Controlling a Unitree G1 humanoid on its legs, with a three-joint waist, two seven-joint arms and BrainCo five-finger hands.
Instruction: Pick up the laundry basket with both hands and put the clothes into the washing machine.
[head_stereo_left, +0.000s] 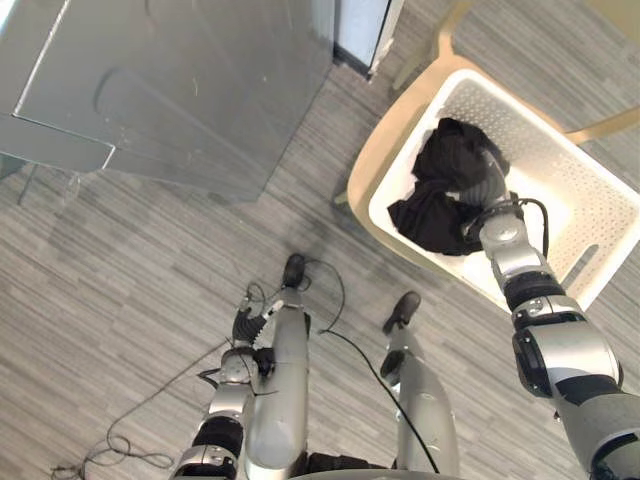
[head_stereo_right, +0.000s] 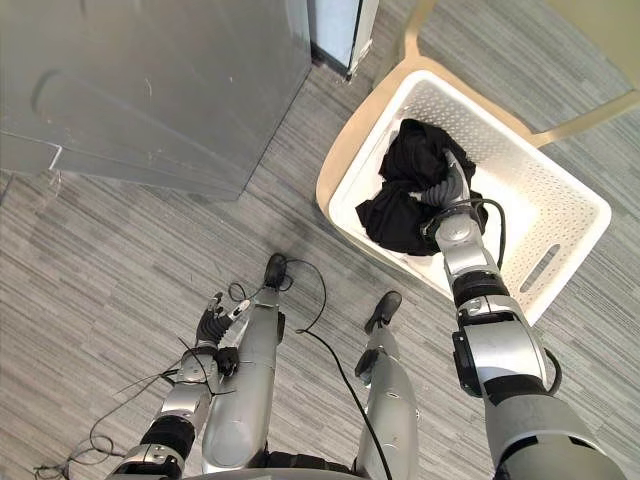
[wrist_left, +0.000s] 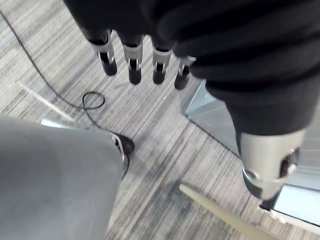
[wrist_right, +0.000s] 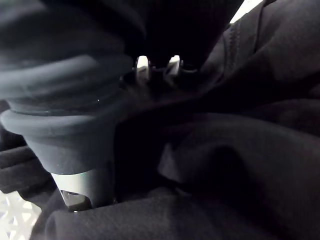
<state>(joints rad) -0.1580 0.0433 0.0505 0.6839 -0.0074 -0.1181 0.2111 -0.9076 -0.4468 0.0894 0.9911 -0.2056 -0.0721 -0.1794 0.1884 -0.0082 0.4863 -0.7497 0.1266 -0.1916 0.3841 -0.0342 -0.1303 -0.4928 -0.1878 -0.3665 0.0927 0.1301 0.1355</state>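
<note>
1. a grey washing machine stands on the floor (head_stereo_left: 120, 290) at the upper left.
2. the left hand (head_stereo_left: 243, 325) hangs low over the floor, well apart from the basket. its fingers (wrist_left: 132, 65) are straight, slightly spread, and hold nothing.
3. a pale chair (head_stereo_left: 362, 175) stands right of the washing machine and carries the basket.
4. the basket (head_stereo_left: 575, 190) is white with perforated walls and sits on the chair seat.
5. the clothes (head_stereo_left: 440, 160) are black and lie bunched in the basket's left half, on the side nearer the washing machine.
6. the right hand (head_stereo_left: 488, 182) reaches down into the basket and rests on the clothes. its fingers (wrist_right: 142, 63) sink into the cloth with their tips hidden. cannot tell whether they pinch it.
</note>
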